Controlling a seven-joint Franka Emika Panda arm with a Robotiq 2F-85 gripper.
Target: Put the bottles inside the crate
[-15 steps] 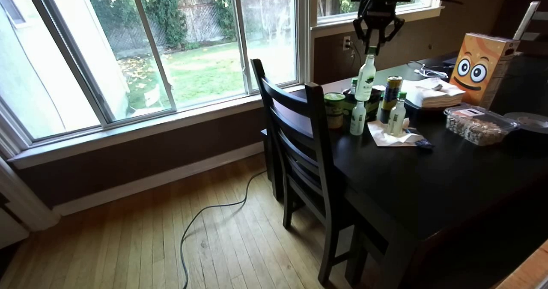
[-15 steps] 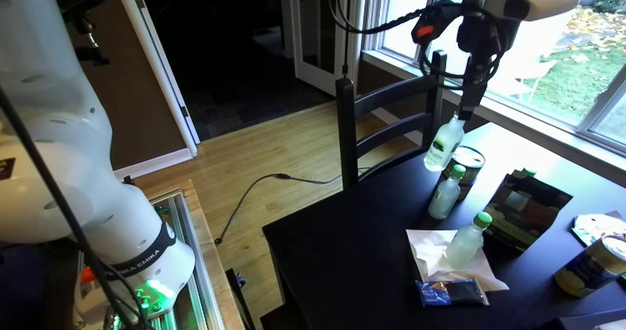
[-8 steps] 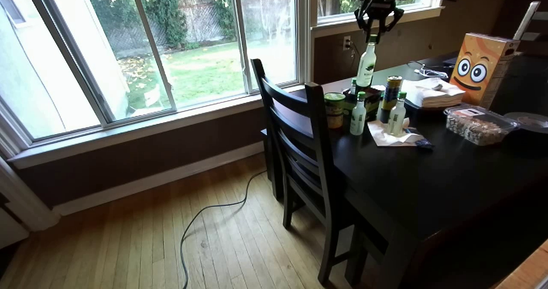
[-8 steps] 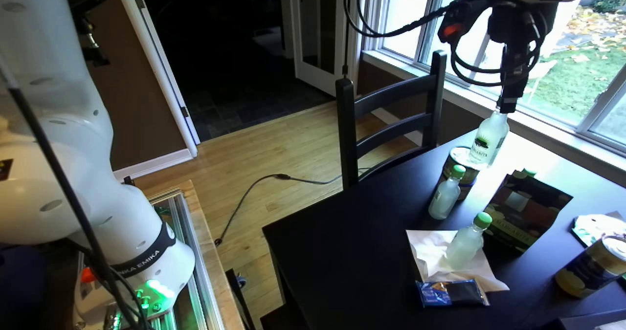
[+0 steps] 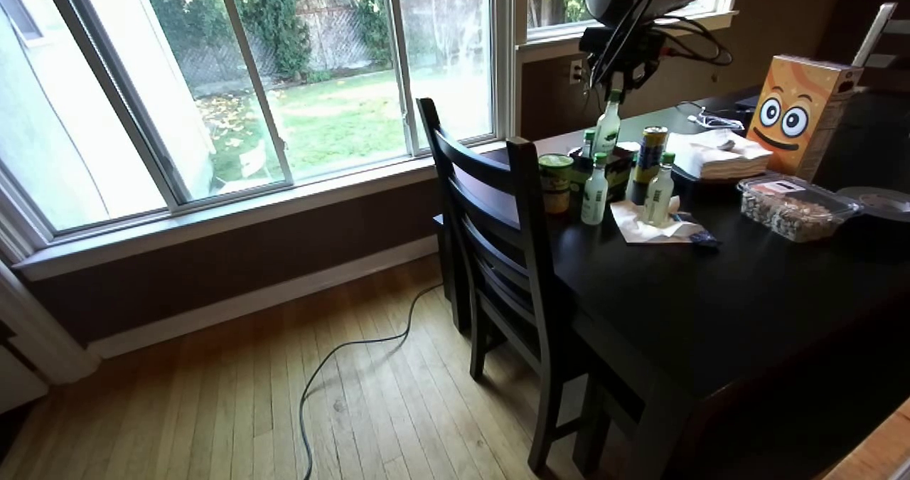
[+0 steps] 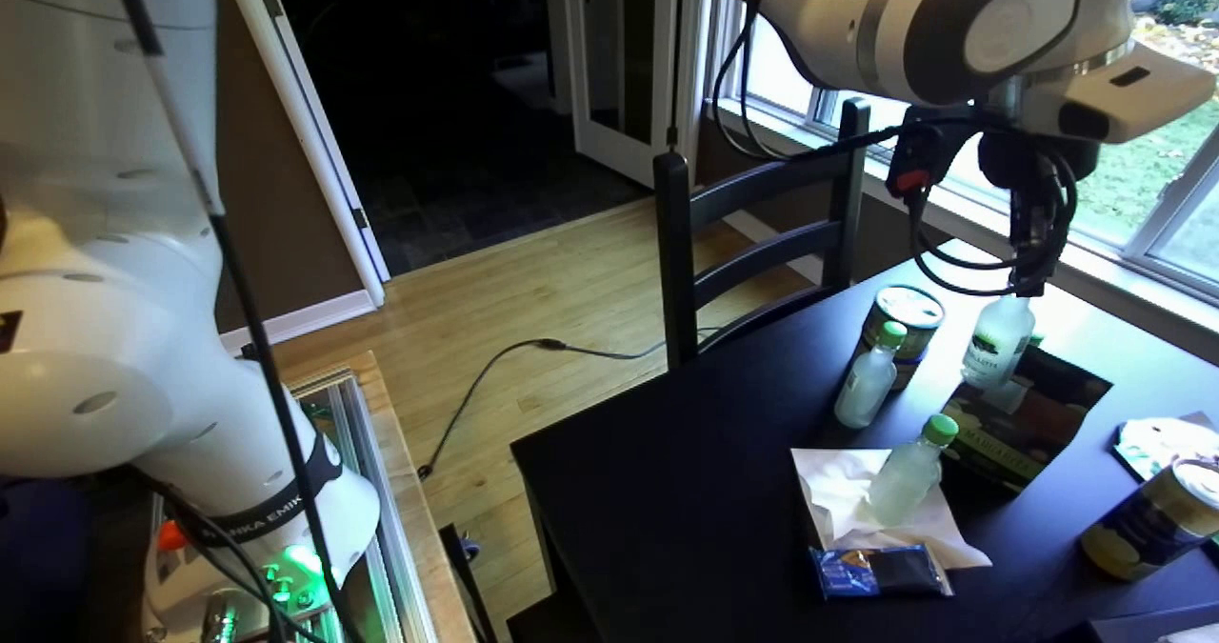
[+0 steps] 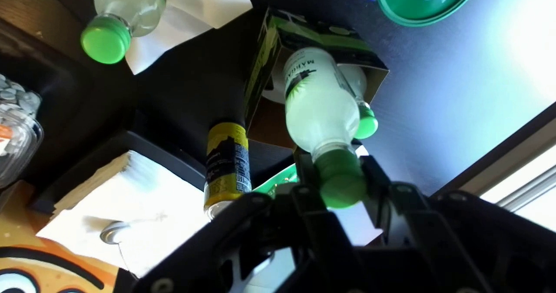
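Daylight glares off the dark table point(image 6: 686, 491). I've a bottle point(image 7: 319, 102) clamped in the claw point(image 7: 339, 171), base at the mouth of the crate point(image 6: 990, 448); whether inside, I can't tell. A second bottle point(image 7: 366, 123) sits in the crate. In an exterior view, a third bottle point(image 6: 867, 386) stands at the crate's nine o'clock, a fourth bottle point(image 6: 903, 481) on paper point(image 6: 827, 486) at eight.

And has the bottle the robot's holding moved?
Yes: in an exterior view, the held bottle crossed from the picture-left side of the round container to its right side, toward the crate.
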